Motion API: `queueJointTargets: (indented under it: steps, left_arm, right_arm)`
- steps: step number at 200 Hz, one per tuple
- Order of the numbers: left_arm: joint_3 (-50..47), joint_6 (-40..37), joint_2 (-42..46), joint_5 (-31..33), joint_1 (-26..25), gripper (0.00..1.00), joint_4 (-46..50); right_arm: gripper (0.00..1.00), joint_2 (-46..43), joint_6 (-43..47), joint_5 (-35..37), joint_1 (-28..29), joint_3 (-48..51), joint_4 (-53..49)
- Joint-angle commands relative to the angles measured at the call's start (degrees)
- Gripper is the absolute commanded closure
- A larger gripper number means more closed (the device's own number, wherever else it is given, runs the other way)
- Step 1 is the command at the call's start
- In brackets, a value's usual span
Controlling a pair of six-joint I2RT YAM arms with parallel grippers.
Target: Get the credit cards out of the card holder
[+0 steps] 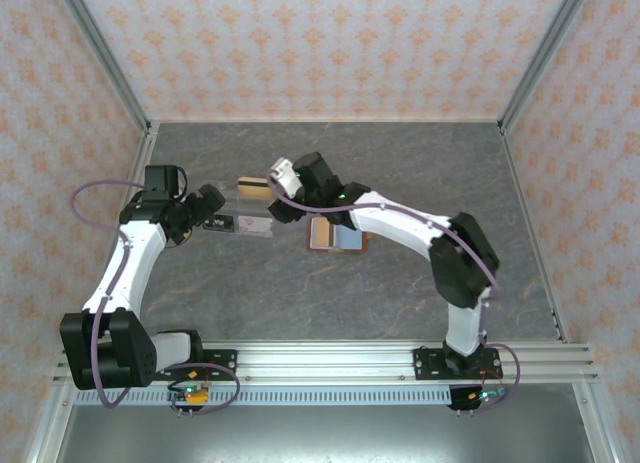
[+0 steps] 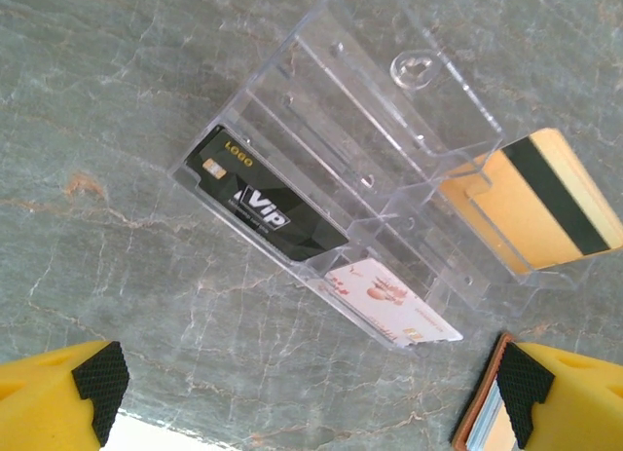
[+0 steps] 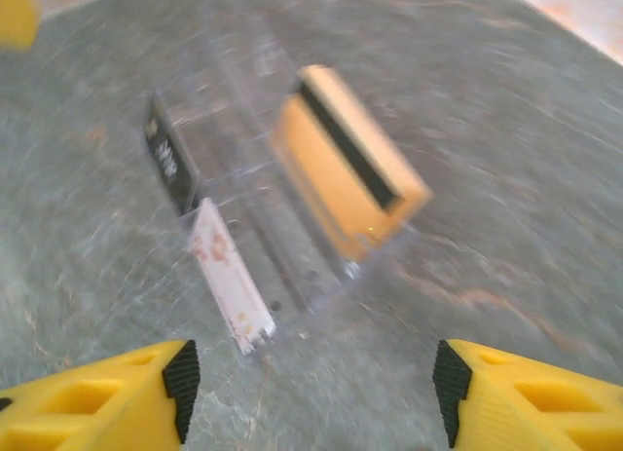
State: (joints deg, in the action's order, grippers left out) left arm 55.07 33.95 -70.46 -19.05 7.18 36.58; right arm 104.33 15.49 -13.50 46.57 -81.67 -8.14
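Observation:
The card holder (image 1: 335,235), a reddish-brown wallet, lies on the grey table partly under my right arm; its edge (image 2: 477,417) shows beside my left finger. Three credit cards stand in a clear plastic rack (image 2: 370,110): a black one (image 2: 263,203), a pinkish-white one (image 2: 389,300) and a tan-gold one with a dark stripe (image 2: 550,203). My left gripper (image 2: 311,383) is open and empty, just left of the rack. My right gripper (image 3: 313,381) is open and empty, near the tan-gold card (image 3: 346,173); that view is blurred.
The rack (image 1: 245,223) sits on the left part of the table between the two grippers (image 1: 210,205) (image 1: 278,205). Patterned walls enclose the table on three sides. Bare grey surface extends to the right and toward the near rail.

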Motion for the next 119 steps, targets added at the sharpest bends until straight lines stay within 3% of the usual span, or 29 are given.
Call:
queueJointTargets:
  steps: [1, 15, 33, 61, 83, 119]
  left_arm:
    - [-1.35, -0.79, 0.42, -0.67, 0.38, 0.0, -1.18]
    - [-1.62, -0.64, 0.49, -1.47, 0.27, 0.0, -1.67]
    - [-2.17, -0.47, 0.66, -2.37, 0.13, 0.0, -2.66]
    - [-2.45, -0.84, 0.58, -3.16, -0.77, 0.0, -3.09]
    - [-2.02, -1.5, 0.01, -3.21, -2.26, 0.0, -2.65]
    - [-1.37, -2.32, -1.46, -3.66, -5.53, 0.0, -2.64]
  right_arm:
    - [0.26, -6.32, -13.34, 14.52, -0.29, 5.46, -1.69]
    - [0.15, -8.35, -18.44, 18.89, -0.81, 6.47, -7.86]
    - [0.14, -8.8, -23.84, 20.82, -2.11, 7.54, -15.4]
    - [0.14, -7.21, -29.71, 17.95, -4.03, 10.28, -18.64]
    - [0.21, -3.25, -34.52, 14.0, -6.2, 9.08, -20.52]
    - [0.4, 1.69, -38.85, 0.25, -9.35, 9.84, -13.9]
